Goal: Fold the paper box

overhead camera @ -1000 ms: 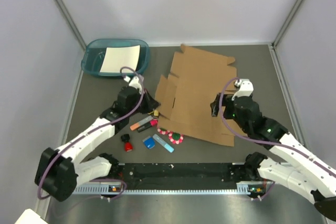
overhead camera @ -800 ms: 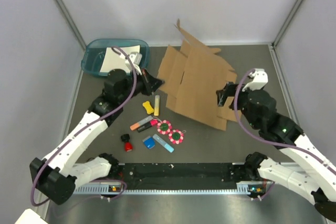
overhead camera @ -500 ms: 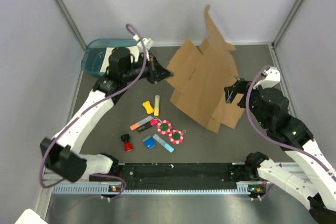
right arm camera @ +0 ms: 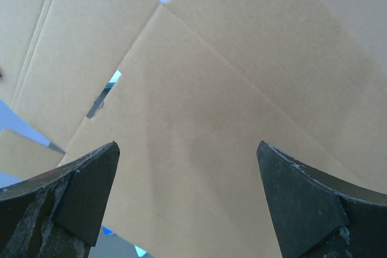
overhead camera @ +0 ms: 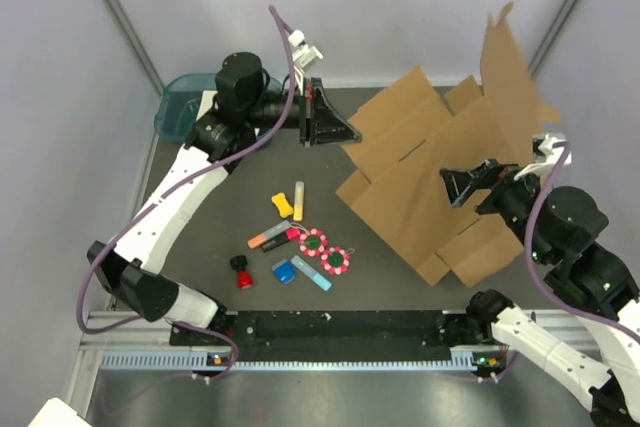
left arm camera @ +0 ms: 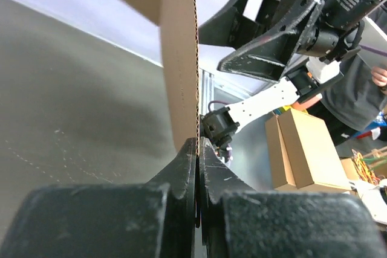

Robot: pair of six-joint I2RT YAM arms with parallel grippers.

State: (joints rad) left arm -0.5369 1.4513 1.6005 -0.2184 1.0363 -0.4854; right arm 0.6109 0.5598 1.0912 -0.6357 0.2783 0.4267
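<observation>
**First speaker:** Where is the paper box?

**Second speaker:** The paper box (overhead camera: 420, 177) is an unfolded brown cardboard sheet with flaps and creases. It stands tilted over the right half of the dark table (overhead camera: 230, 177). Its lowest corner sits near the front right, and one tall flap rises toward the back right corner.

**First speaker:** What are the grippers doing?

**Second speaker:** The left gripper (overhead camera: 345, 133) is clenched on the sheet's left edge. Its wrist camera shows the black fingertips (left arm camera: 184, 167) pinching the corrugated edge. The right gripper (overhead camera: 452, 187) is spread wide at the sheet's face and grips nothing. Whether it touches the cardboard cannot be told. In its wrist view, cardboard fills the space between its fingers (right arm camera: 78, 185).

**First speaker:** Is there any writing?

**Second speaker:** The cardboard in view is plain brown. Left of it on the table lie a yellow bar (overhead camera: 298, 199), two pink and green rounds (overhead camera: 313, 242), blue pieces (overhead camera: 284, 271) and a red and black piece (overhead camera: 241, 276). Any labels on these are too small to read. A teal tray (overhead camera: 178, 112) sits at the back left.
</observation>
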